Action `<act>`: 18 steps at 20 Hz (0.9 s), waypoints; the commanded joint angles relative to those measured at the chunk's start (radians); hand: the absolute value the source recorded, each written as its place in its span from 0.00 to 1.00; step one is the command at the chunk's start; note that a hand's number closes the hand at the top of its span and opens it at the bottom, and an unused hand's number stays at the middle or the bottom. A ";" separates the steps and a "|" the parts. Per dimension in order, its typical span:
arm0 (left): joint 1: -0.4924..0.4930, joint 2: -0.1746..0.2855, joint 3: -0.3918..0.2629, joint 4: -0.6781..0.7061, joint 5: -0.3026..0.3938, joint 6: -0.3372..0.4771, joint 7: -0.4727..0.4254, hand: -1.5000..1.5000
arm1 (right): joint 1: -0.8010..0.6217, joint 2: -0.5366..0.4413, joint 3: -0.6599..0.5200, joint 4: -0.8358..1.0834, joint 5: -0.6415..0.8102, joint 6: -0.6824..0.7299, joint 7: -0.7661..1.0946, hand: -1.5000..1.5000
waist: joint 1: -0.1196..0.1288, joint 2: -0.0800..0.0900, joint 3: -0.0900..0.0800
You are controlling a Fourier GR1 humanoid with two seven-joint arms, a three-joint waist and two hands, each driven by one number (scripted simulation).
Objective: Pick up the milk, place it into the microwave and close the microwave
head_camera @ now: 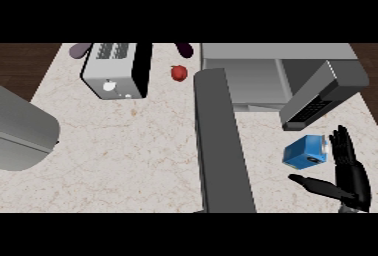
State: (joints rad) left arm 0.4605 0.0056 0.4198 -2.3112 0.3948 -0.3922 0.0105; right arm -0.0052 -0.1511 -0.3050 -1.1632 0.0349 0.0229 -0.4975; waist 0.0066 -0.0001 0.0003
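Small blue milk carton with a white-marked face (303, 152) on the pale speckled stone counter (133, 150), set askew. Lies between the long dark grey microwave door (221, 150), swung open, and the black right hand (353, 180). Grey microwave body (251, 80) further back, cavity exposed.

Right hand just beside the carton, on its right. Fingers straight and apart, running along the carton's side; thumb splayed out below it; nothing clasped. Contact not discernible. Left hand not seen.

Judged step: closing on the carton, pick-up not yet made.

Handling estimate: light, boxy, stiff-walled, with smooth flat faces that may slide between the fingers. Likely to topple or skid if nudged from one side only.

Suggested hold: two opposing flat sides, thumb against one and fingers against the other, low enough to keep it upright.
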 commanded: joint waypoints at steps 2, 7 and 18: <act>0.111 -0.005 0.047 -0.015 0.072 -0.071 -0.058 0.00 | -0.021 0.042 0.014 0.123 0.035 -0.060 -0.101 0.00 | 0.006 -0.001 0.000; -0.012 -0.005 -0.003 0.015 -0.033 0.002 -0.025 0.00 | -0.103 -0.046 -0.028 0.300 0.022 -0.040 -0.186 0.00 | -0.002 0.000 0.000; -0.032 0.003 0.001 -0.024 0.014 0.031 0.055 0.00 | -0.328 -0.142 -0.049 0.747 0.048 0.051 -0.480 1.00 | 0.008 0.005 0.002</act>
State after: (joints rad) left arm 0.4894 0.0051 0.4299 -2.3313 0.4202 -0.3992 0.0192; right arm -0.2783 -0.2574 -0.3507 -0.5439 0.0703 0.0332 -0.8714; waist 0.0144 0.0023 0.0013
